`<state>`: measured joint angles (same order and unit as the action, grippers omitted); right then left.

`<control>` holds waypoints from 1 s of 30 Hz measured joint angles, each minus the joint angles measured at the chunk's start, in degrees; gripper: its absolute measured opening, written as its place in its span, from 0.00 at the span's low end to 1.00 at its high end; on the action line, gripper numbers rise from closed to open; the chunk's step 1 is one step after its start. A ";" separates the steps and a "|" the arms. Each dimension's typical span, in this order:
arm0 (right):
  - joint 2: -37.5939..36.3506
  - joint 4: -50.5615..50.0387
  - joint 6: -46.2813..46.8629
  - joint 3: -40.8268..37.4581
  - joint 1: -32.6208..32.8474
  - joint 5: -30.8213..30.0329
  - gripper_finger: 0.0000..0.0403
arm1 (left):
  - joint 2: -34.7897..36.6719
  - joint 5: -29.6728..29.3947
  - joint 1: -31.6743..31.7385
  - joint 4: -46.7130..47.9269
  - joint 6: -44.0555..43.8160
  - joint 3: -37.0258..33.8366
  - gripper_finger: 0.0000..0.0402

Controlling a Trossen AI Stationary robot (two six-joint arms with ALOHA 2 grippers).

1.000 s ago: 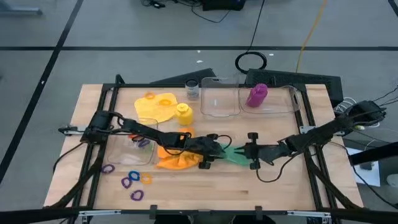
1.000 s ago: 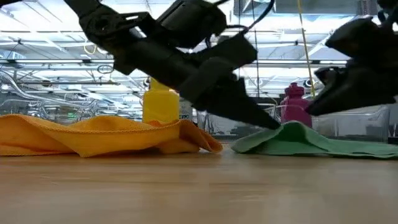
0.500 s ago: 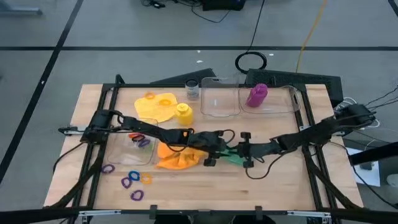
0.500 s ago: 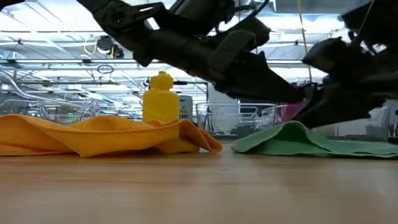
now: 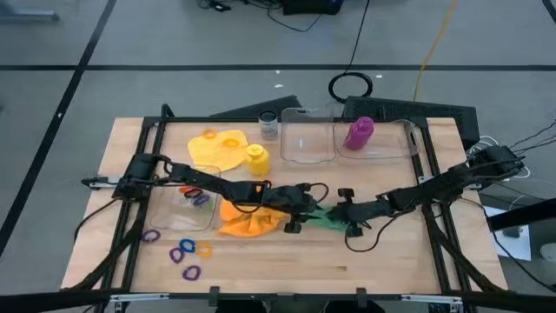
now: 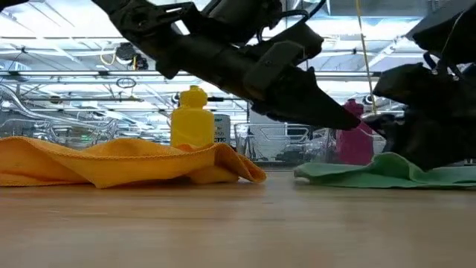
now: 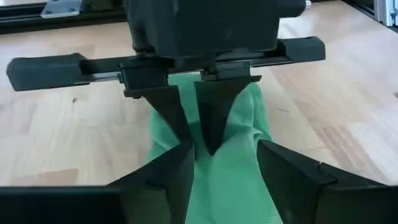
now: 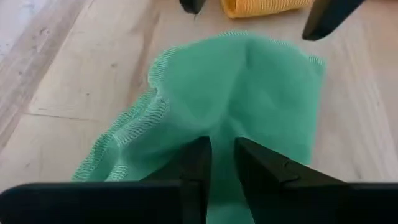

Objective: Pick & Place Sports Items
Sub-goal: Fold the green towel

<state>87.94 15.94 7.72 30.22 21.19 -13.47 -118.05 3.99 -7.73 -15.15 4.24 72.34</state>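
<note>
Green cloth (image 8: 236,81) pinched by right gripper (image 8: 221,163).

Probably a robotics lab: framed wooden table (image 5: 391,252), grey floor (image 5: 174,52) with loose cables (image 5: 350,85), exposed ceiling trusses (image 6: 67,74).

1. A wooden table (image 5: 391,265) carried everything.
2. Yellow cloth (image 5: 213,149), yellow bottle (image 5: 256,157), jar (image 5: 268,126) and clear boxes (image 5: 306,139) lay far.
3. Orange cloth (image 5: 243,222) and green cloth (image 5: 328,218) lay mid-table.
4. Rings (image 5: 184,253) lay near left.
</note>
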 joint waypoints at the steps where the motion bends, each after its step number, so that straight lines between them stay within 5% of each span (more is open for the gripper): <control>1: 0.00 0.08 -0.13 0.00 -0.03 -0.06 0.12 | 0.01 0.00 0.00 0.01 -0.05 0.00 0.37; 19: -11.27 -0.33 -3.70 0.02 1.78 -4.76 0.12 | -0.75 1.08 -0.21 -0.35 -0.38 -0.57 0.37; 25: -12.48 -3.55 -3.85 0.02 3.21 -11.56 0.12 | -5.99 3.15 -0.31 -8.04 -2.89 0.35 0.37; 30: -12.61 -6.82 -2.40 0.02 3.45 -13.84 0.12 | -8.03 3.10 0.21 -5.65 -4.19 3.86 0.37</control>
<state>75.33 9.12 5.32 30.24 24.64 -27.31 -126.08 7.09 -7.52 -20.80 0.05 76.20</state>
